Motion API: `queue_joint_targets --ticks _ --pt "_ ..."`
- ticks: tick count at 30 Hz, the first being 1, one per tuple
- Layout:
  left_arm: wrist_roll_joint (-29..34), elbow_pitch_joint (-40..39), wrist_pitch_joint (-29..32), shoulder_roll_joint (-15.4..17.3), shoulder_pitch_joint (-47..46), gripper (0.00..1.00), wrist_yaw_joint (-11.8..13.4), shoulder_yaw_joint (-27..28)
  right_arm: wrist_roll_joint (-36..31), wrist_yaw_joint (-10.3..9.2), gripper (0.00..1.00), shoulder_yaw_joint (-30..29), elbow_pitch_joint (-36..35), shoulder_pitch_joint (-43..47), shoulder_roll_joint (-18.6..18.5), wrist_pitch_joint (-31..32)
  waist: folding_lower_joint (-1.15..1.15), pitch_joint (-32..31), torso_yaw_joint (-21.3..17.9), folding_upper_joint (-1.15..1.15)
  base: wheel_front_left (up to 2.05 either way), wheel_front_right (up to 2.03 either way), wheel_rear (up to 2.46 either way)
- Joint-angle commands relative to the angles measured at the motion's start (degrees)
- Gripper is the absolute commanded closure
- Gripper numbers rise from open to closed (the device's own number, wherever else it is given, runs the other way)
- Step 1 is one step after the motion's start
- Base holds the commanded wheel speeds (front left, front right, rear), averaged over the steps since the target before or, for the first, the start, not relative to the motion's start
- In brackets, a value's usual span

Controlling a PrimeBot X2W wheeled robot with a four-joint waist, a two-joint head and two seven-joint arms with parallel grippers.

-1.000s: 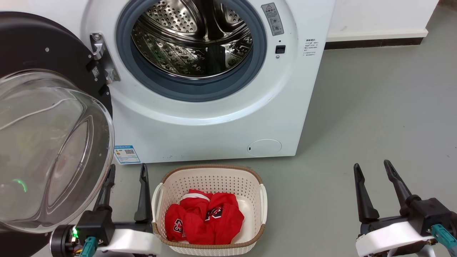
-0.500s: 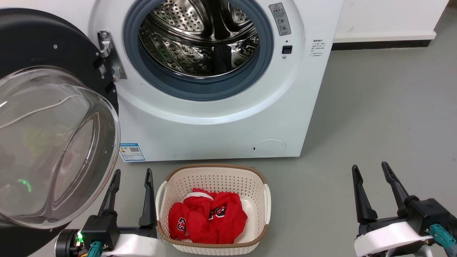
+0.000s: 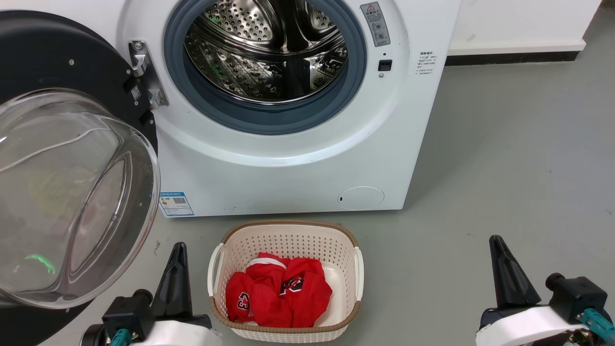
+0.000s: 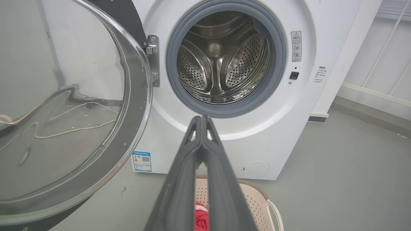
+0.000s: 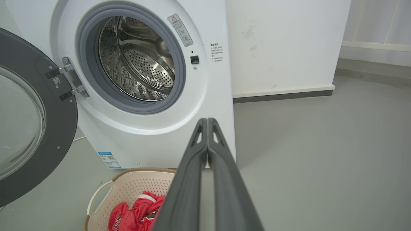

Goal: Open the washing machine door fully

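over grey floor (image 3: pixel 504 168), left fingers (image 4: pixel 190 152) and right fingers (image 5: pixel 196 155) touch, gripping nothing.

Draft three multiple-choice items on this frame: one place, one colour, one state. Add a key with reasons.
1. Where does the basket stand?
A. On the floor before the washing machine
B. On a shelf
C. On top of the machine

2. What colour are the clothes in the basket?
A. Blue
B. Green
C. Red

3. How is the washing machine door?
A. Shut
B. Swung open to the robot's left
C. Taken off and laid down

Key:
1 A, the basket sits on the grey floor below the machine's front.
2 C, red cloth lies in it.
3 B, the drum is uncovered and the door hangs on its hinge at the left.
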Motion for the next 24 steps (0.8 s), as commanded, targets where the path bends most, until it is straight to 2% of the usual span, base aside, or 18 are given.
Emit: queue_joint_targets --ticks 1,24 --pt "-2.43 -0.59 0.38 0.20 -1.18 1.00 -0.25 0.20 2.62 0.00 1.00 -0.06 -0.60 -1.14 -0.30 0.26 0.00 -0.01 0.02 0.00 0.00 0.00 0.00" --pt "-26.98 3.43 5.58 0.99 -4.23 1.00 -2.46 1.56 27.58 0.00 1.00 -0.54 2.53 -3.90 -1.37 4.20 0.00 -0.08 0.28 0.00 0.00 0.00 0.00"
